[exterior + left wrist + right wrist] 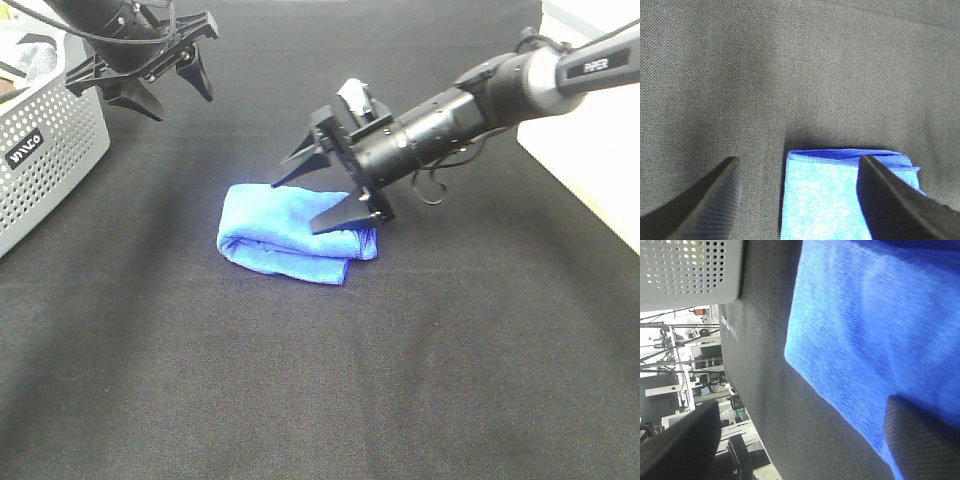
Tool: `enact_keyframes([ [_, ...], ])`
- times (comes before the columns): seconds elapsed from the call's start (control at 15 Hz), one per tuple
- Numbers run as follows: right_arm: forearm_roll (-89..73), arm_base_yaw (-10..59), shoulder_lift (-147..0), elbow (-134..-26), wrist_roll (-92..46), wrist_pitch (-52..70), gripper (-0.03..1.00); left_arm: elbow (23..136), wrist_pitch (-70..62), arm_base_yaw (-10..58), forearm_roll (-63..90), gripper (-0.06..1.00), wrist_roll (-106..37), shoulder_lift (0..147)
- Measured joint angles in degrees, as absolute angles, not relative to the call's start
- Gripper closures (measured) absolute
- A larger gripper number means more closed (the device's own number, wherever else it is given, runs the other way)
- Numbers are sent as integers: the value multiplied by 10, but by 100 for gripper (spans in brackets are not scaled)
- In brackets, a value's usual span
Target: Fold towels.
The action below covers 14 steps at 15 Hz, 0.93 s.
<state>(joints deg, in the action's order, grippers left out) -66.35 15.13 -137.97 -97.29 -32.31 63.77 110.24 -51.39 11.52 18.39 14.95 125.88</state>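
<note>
Black cloth [300,400] is lying closest to the lens, and your blue towel [285,235], already folded into a small bundle, is sitting just past its middle. Your right gripper [310,200] is hanging wide open over the towel's 3 o'clock edge, gripping nothing. Your left gripper [175,85] is hovering at 10 o'clock beside the grey basket [45,150], also spread open and empty. Closing the right fingers low now could snag the top layer and drag the fold apart.
</note>
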Motion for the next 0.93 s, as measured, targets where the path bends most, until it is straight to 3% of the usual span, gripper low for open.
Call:
enact_keyframes([
  [0.67,-586,58,-1371,-973,-317,687,14,1102,-541,115,183,31,121,1257],
  [0.93,-479,57,-1261,-973,-270,689,14,1102,-609,115,150,31,90,1212],
])
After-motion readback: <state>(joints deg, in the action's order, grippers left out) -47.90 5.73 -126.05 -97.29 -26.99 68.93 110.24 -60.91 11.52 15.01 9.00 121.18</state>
